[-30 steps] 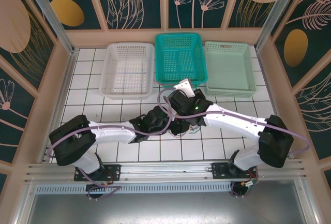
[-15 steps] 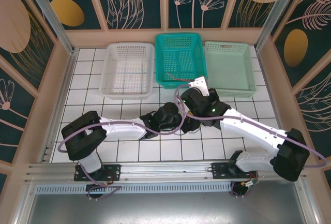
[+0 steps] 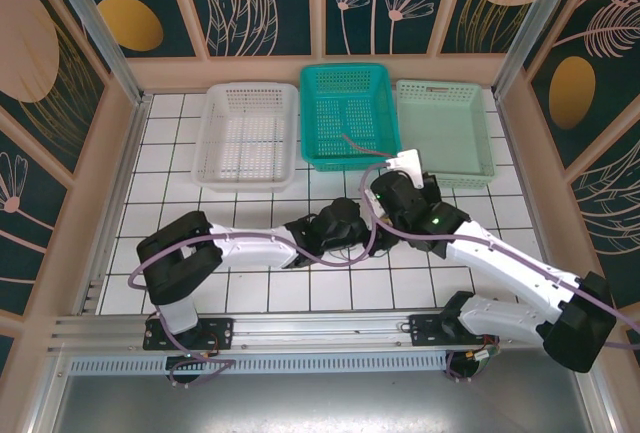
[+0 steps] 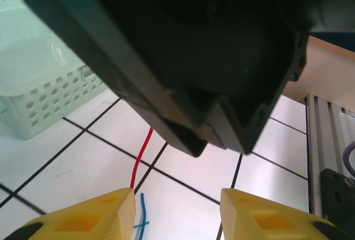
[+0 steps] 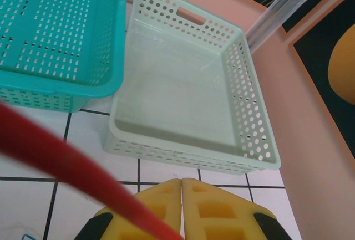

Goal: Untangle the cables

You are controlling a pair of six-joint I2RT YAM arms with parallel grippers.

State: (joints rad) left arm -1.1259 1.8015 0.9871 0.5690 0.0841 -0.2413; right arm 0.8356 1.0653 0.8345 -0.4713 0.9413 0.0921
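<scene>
A red cable (image 5: pixel 66 162) runs blurred across the right wrist view and down past my right gripper (image 5: pixel 182 182), whose yellow fingers are pressed together. From above, the free end of the red cable (image 3: pixel 355 143) sticks out over the teal basket, up and left of the right gripper (image 3: pixel 392 185). In the left wrist view the red cable (image 4: pixel 141 157) rises from the tiles under the dark right arm, with a short blue cable (image 4: pixel 141 212) beside it. My left gripper (image 4: pixel 177 204) is open well above the tiles, the cables by its left fingertip. Seen from above, the left gripper (image 3: pixel 345 225) sits just left of the right one.
Three baskets line the back: white (image 3: pixel 212 138), teal (image 3: pixel 310 113) and light green (image 3: pixel 486 133). The light green basket (image 5: pixel 177 96) lies just ahead of the right gripper, the teal one (image 5: pixel 55 40) to its left. Both arms crowd mid-table.
The right gripper has moved right and toward the light green basket, lifting the red cable. The left gripper has followed to the right, staying close under it.
</scene>
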